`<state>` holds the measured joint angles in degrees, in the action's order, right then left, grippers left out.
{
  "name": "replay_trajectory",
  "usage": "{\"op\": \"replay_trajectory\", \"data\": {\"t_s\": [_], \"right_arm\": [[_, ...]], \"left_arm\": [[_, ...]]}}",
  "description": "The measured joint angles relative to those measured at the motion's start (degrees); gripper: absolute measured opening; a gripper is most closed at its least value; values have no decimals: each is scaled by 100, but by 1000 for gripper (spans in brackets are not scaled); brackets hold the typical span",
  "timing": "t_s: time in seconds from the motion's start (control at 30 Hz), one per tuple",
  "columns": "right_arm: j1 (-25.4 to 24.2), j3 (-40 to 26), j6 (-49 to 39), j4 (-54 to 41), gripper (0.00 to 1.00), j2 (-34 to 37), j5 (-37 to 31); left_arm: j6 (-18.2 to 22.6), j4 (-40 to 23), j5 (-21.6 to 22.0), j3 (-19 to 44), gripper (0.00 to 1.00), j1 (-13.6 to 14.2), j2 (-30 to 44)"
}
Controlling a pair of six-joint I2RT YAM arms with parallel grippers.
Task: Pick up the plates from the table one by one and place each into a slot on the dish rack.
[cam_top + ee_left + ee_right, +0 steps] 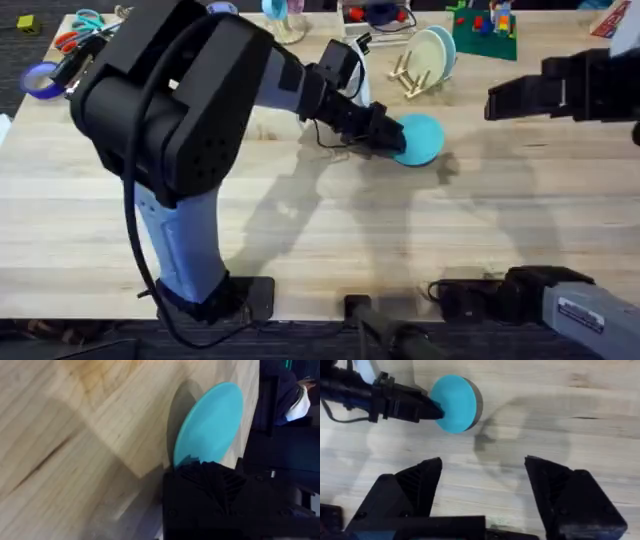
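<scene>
Light butcher-block tabletop [330,230] w/ plank seams, clutter along far edge. Left hand [392,141] clamped on near rim of teal plate [420,138], mid-tabletop, short of wooden dish rack [412,76], which already holds cream plate [432,52]. Right hand [482,492] spread wide, hovering off to the side. Risks: thin edge grip, so could pivot or slip out; could clip pegs or slotted plate on entry. Can't tell contact depth, hidden behind left fingers [210,490]; free slots hard to make out.
</scene>
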<state>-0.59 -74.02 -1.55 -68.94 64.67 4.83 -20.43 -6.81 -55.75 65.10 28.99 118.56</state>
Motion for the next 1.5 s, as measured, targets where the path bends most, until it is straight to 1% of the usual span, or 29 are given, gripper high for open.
{"op": "replay_trajectory", "data": {"t_s": [0.37,0.63,0.8,0.93,1.0,1.3,1.4,1.5], "right_arm": [[-1163,0,-677,65,995,961,1537],[-1652,0,-1136,176,992,1663,2277],[-1745,0,-1277,349,992,2057,2461],[-1745,117,-1334,693,992,2313,2642],[-1748,309,-1349,938,993,2398,2778],[-1748,1565,-1343,2062,995,2733,3355],[-1744,1738,-1341,2245,994,2897,3510],[-1700,1773,-1329,2379,995,3075,3599]], "left_arm": [[-17,0,2,0,42,0,0],[-17,0,4,0,42,0,0],[-17,0,2,0,42,0,0],[-17,0,4,0,42,0,2],[-17,0,4,0,42,0,0],[-18,0,4,0,43,0,0],[-19,0,3,0,43,0,1],[-19,0,4,0,43,0,1]]}}
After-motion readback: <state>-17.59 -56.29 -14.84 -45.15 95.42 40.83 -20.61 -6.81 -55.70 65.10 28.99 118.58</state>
